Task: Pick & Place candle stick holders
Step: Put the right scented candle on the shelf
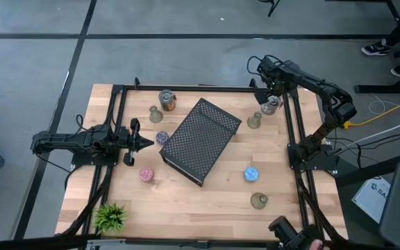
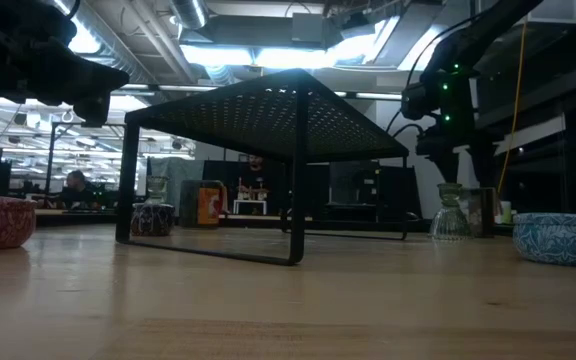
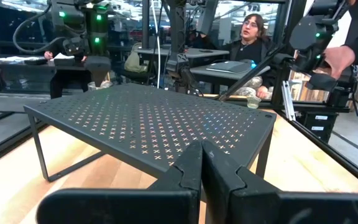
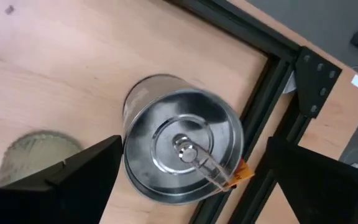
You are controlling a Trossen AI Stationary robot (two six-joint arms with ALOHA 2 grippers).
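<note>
The right claw (image 4: 185,168) hangs wide open over the silver can (image 4: 180,146), beyond the black rack (image 1: 201,141); smooth, rigid metal likely slips, so grip its sides.

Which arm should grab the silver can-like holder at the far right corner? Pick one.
Right. The right claw hangs open directly over the silver holder, fingers either side. The left claw is shut across the table beside the black perforated rack.
</note>
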